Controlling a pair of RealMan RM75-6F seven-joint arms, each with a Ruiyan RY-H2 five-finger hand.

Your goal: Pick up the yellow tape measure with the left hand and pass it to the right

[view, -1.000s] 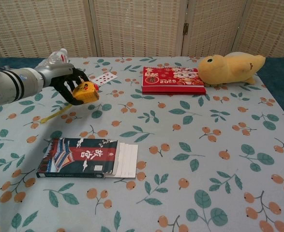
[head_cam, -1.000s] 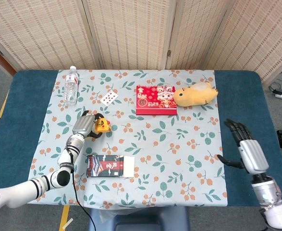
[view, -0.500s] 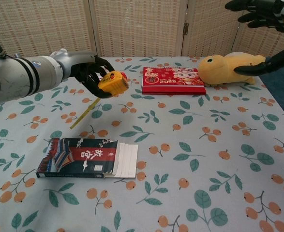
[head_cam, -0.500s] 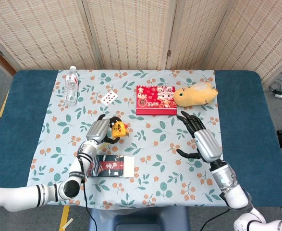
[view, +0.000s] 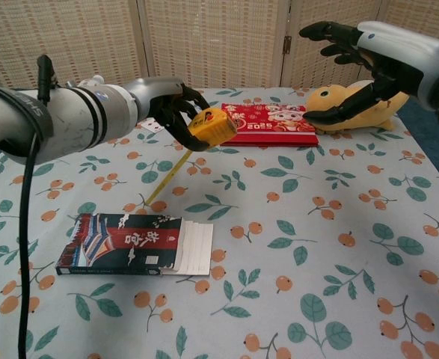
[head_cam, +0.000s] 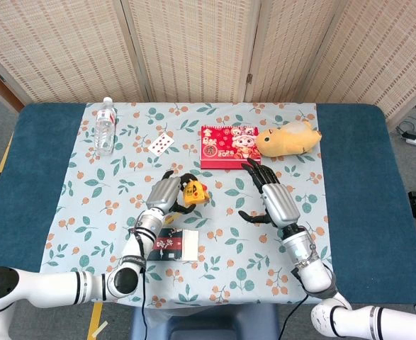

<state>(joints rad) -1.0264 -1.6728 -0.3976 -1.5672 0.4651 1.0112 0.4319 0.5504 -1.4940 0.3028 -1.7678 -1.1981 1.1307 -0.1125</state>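
Nearest the robot, a dark box [view: 126, 244] lies flat on the flowered tablecloth [view: 294, 247]. Above it, the left hand [view: 170, 112] grips the yellow tape measure [view: 211, 126] up off the table, its fingers curled around the case, a strip of tape trailing down toward the cloth. Across from it, well apart, the right hand [view: 354, 67] hangs in the air with fingers spread, holding nothing. Behind sit a red calendar [view: 268, 123] and a yellow plush toy [view: 357, 105].

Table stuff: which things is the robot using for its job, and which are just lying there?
Using:
tape measure
left hand, holding it
right hand, open

Just lying there:
bottle
playing card
calendar
plush toy
box
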